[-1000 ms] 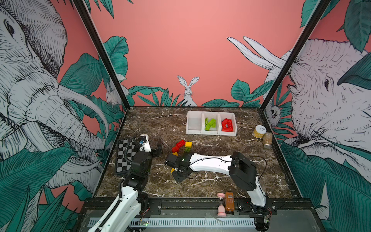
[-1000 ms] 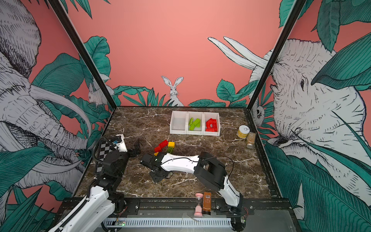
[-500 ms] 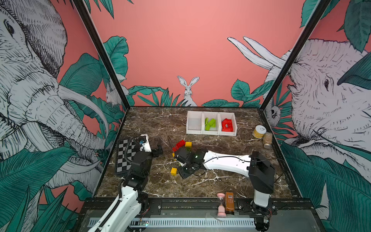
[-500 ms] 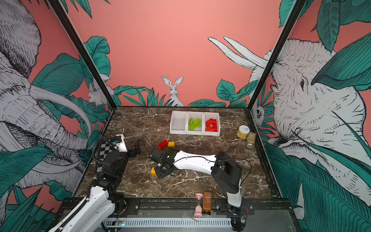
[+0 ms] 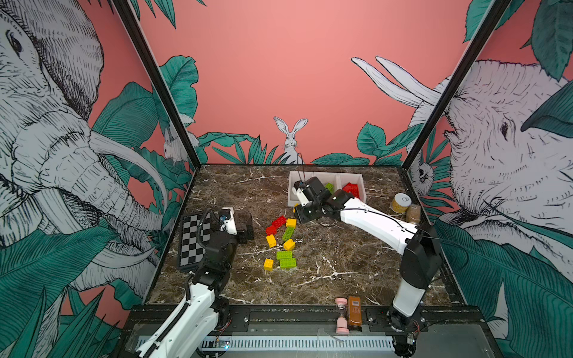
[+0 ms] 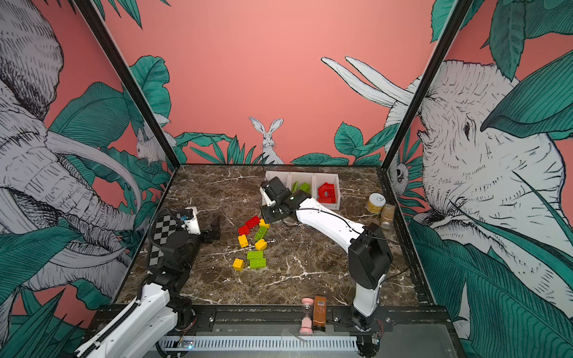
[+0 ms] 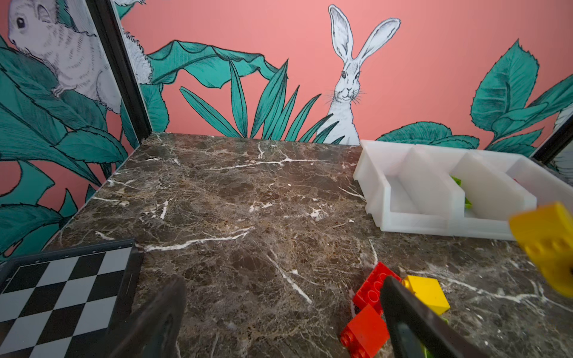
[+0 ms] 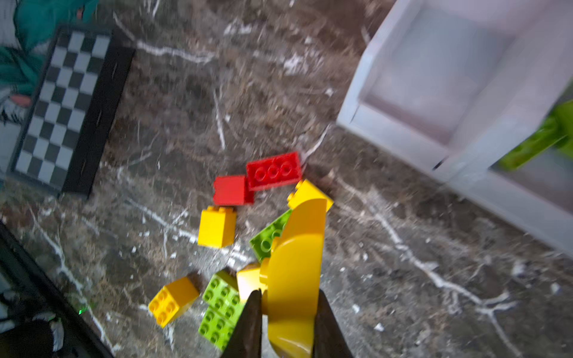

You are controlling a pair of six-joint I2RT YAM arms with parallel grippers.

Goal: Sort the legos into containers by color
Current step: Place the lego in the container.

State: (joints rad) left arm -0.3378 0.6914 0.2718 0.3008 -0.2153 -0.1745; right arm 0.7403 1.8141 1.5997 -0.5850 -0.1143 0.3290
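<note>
Marble tabletop, jungle mural behind, and the right gripper (image 8: 288, 297) is pinching a curved yellow brick (image 8: 297, 263) in the air, just short of the 3 containers (image 5: 290, 189). Its long axis runs straight out ahead of the fingers, tipped down toward the loose legos (image 5: 283, 254). Best play, I'd say: clear the front wall and centre over the empty end bin (image 7: 400, 198), not green's. The left gripper (image 7: 283, 283) hangs spread, holding nothing.

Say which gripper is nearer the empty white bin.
Right. The right gripper, holding a yellow brick, hangs just before the empty white bin; the left gripper sits open beside the chessboard.
</note>
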